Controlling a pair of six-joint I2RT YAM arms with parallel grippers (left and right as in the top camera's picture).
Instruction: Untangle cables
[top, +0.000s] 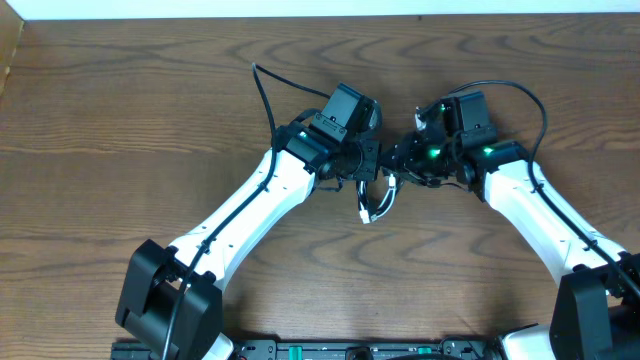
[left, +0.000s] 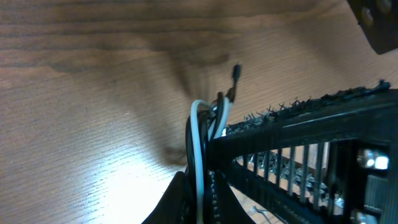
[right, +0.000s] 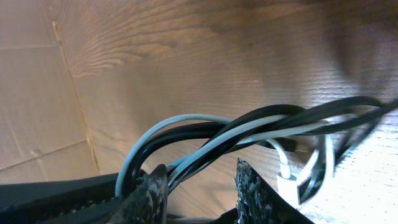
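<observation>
Your left pincer (top: 366, 160) sits just to 9 o'clock of the tangle, over the middle of the brown wood-grain surface (top: 120, 120). It is clenched on the cords: in the left wrist view the thin white flexible cord (left: 200, 146) and the thin black flexible cord (left: 189, 140) run up together out of its shut jaws. A small black end plug (left: 236, 72) sticks up toward 12 o'clock above them.

The tangle lies between your two pincers, and a white loop droops from it toward 6 o'clock in the overhead view. In the right wrist view the two cords are wound round each other like rope, running off toward 3 o'clock, with a small white plug (right: 287, 180) low at 4 o'clock.

Your right pincer (top: 408, 158) is at 3 o'clock of the tangle, very near the left one. Its jaws stand partly apart with the twisted cords passing between them; you cannot tell whether they pinch.

Risks, as a judgement:
- Pulling straight apart would likely tighten the twist
- A plug could catch in a loop and jam
- Both cords in one grip may travel together
- The pincers could knock together

No brand, label or writing can be read in any view
</observation>
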